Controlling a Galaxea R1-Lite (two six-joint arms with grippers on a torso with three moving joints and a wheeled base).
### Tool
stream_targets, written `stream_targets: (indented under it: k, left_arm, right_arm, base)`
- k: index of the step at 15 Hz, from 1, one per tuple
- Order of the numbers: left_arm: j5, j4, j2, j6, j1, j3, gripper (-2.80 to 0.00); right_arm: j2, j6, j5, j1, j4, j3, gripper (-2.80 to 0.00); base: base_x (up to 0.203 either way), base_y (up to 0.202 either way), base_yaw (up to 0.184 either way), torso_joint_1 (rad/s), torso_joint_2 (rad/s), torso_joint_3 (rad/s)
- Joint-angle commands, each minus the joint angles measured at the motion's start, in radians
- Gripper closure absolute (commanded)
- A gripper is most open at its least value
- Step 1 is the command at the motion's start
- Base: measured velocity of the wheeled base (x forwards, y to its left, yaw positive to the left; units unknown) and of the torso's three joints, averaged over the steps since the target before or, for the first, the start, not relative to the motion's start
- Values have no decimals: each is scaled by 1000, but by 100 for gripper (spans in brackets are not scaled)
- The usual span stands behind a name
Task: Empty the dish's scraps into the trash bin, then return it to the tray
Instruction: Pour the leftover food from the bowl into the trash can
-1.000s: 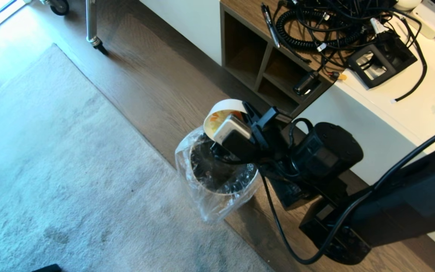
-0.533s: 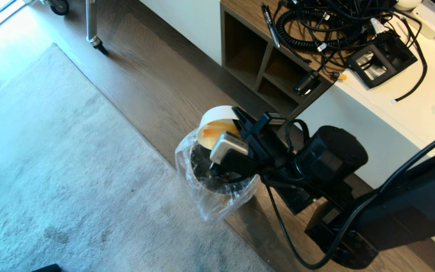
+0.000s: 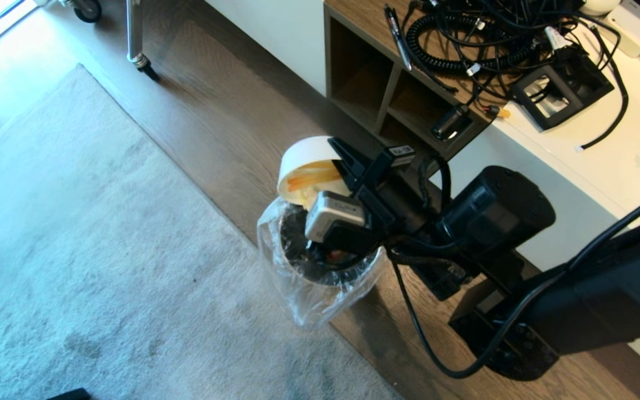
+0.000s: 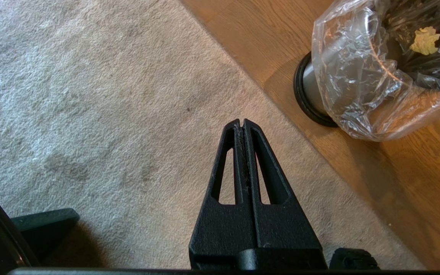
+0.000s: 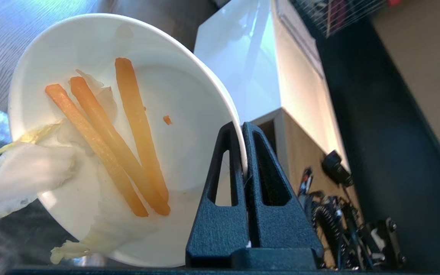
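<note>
The jaws of the left gripper (image 4: 243, 124) are pressed flat together with nothing between them, hanging over the pale carpet (image 3: 75, 250) near its edge with the wooden floor (image 3: 225, 116). Just right of there, on the floor at the carpet's edge, stands the trash bin (image 3: 320, 266), a grey cylinder with a black base ring, its crinkly clear bag spilling over the rim; a crumpled yellowish scrap lies inside it. Above the bin's far rim the right gripper (image 5: 243, 128) has its jaws pinched tight on the rim of the dish (image 3: 303, 158), one finger inside and one outside. The white bowl is tipped steeply on its side, mouth facing the bin. The scraps (image 5: 105, 137) cling to its inside: three orange strips lying across the wall, pale leafy pieces sliding over the lower lip, and one small orange crumb. Further right, a wooden shelf unit (image 3: 386, 94) sits beside a white tabletop (image 3: 592, 166), with a tangle of black cables (image 3: 475, 39) piled on top.
</note>
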State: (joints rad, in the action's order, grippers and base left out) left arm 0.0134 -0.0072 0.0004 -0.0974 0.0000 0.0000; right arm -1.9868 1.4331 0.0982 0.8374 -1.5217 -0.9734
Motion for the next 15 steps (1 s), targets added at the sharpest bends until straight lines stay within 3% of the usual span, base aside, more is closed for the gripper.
stream_targets:
  k: [1,5,15]
  left_arm:
    - [0,0,0,-1,0,0,0]
    - [0,0,0,-1,0,0,0]
    - [0,0,0,-1,0,0,0]
  right_arm:
    - [14,12,-27,2,-46,-47,0]
    - [74,11,-46,6,-48,-50,0]
    - [177,12,-268,15,-48,-51,0]
  base:
    - [0,0,0,0,0,0]
    - [0,0,0,0,0,0]
    - [0,0,0,0,0,0]
